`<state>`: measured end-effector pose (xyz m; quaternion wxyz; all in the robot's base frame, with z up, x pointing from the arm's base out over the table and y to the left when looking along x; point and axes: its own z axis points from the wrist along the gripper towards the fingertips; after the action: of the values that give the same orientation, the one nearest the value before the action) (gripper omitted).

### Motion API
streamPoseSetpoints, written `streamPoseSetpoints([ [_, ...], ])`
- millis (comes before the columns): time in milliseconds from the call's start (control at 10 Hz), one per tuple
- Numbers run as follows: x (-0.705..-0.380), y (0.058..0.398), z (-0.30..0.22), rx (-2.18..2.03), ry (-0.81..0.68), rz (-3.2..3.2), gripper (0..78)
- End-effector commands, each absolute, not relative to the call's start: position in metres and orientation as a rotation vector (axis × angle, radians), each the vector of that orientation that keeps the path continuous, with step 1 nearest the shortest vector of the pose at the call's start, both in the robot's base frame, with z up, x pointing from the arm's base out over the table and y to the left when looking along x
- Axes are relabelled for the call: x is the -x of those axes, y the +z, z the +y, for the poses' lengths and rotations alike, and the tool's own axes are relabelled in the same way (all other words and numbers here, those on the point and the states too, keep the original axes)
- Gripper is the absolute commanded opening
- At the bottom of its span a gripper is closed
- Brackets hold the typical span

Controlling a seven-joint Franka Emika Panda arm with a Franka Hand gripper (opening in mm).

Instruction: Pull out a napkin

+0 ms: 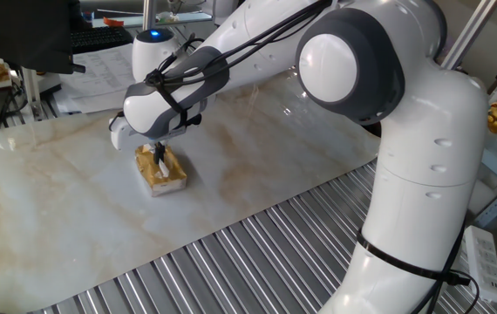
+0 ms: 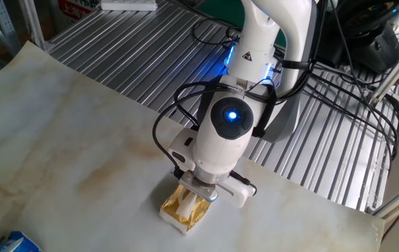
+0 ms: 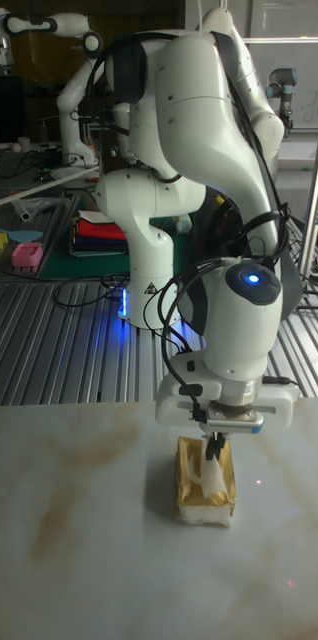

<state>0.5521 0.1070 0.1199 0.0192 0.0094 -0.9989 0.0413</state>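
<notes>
The gripper is being held straight down over the yellow tissue pack, its fingers pinched together on the napkin, a white tuft sticking up from the pack's top slot. The pack is lying flat on the marble-patterned tabletop, well away from every edge. Bare surface is being left open all around it in both fixed views. Ribbed metal decking is seen bordering the tabletop, and printed paper sheets are lying beyond its far edge.
</notes>
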Motion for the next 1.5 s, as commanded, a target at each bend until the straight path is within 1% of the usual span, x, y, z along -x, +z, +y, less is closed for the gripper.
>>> streamPoseSetpoints([
  [100,-0.554,0.122,0.107,-0.032,0.146,-3.1,1.2],
  [400,-0.556,0.128,0.105,-0.029,0.143,-3.099,1.2],
  [900,-0.554,0.159,0.092,-0.019,0.145,-3.089,1.2],
  [1100,-0.553,0.166,0.09,-0.016,0.143,-3.091,1.2],
  [1500,-0.549,0.191,0.101,0.019,0.099,-3.098,1.2],
])
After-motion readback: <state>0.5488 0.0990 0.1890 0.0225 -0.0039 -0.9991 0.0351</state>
